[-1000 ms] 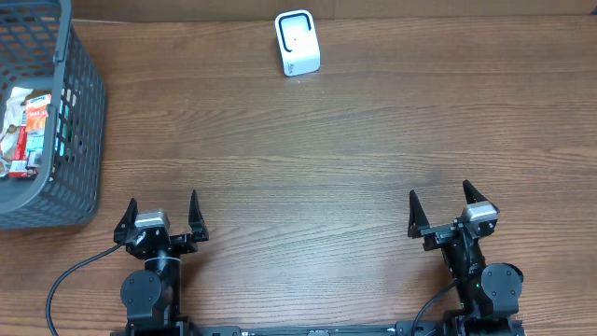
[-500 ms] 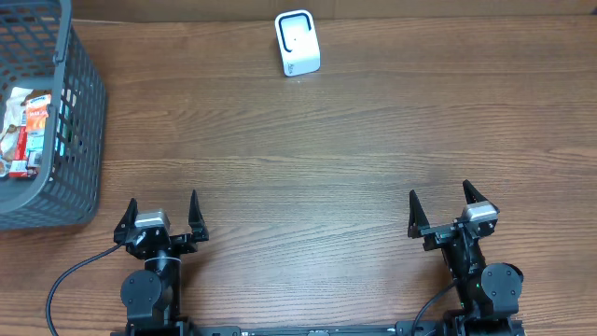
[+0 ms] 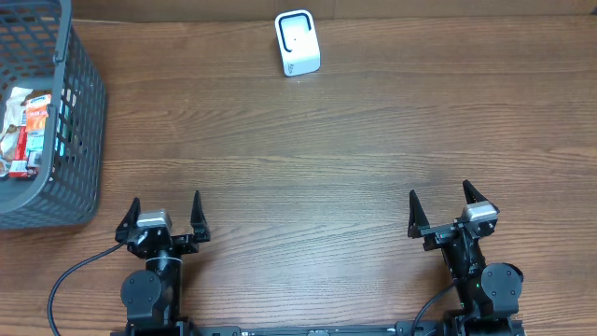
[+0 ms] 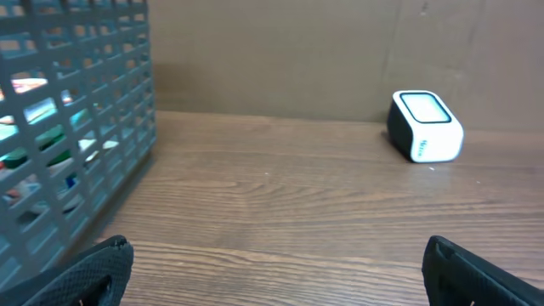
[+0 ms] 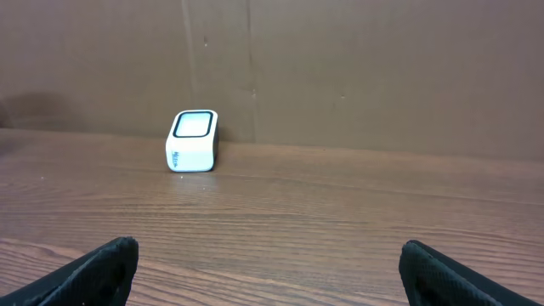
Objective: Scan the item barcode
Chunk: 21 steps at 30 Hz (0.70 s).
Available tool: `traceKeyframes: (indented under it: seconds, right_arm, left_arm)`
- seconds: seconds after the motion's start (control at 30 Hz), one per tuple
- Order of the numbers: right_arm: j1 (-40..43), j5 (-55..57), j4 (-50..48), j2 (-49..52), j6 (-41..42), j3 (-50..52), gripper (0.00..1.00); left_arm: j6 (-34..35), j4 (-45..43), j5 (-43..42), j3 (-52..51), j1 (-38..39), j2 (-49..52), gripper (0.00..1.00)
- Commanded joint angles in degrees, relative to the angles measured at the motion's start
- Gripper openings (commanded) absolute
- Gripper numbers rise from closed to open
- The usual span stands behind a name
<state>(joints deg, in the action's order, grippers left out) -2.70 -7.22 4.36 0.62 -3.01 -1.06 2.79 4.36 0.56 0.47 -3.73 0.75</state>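
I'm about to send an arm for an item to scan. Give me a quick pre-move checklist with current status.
1. The left end effector is open and holds nothing: ok.
2. The right end effector is open and holds nothing: ok.
3. The packets to pick are visible in the basket, on the left arm's side: ok.
4. The scanner stands in the open at the far edge of the table: ok.
5. Which side of any packet to show the scanner: cannot tell.
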Motion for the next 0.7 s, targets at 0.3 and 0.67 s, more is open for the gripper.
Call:
traceKeyframes:
  seconds: [0.3, 0.67]
  right_arm:
    - [0.2, 0.3, -0.2, -0.4, -0.1, 0.6, 1.00]
    - [0.2, 0.3, -0.2, -0.4, -0.1, 0.6, 1.00]
  left_arm:
    - [0.5, 0.0, -2.1, -0.2, 0.4, -0.5, 1.00]
    - [3.9, 8.3, -2.1, 3.9, 0.4, -0.5, 1.00]
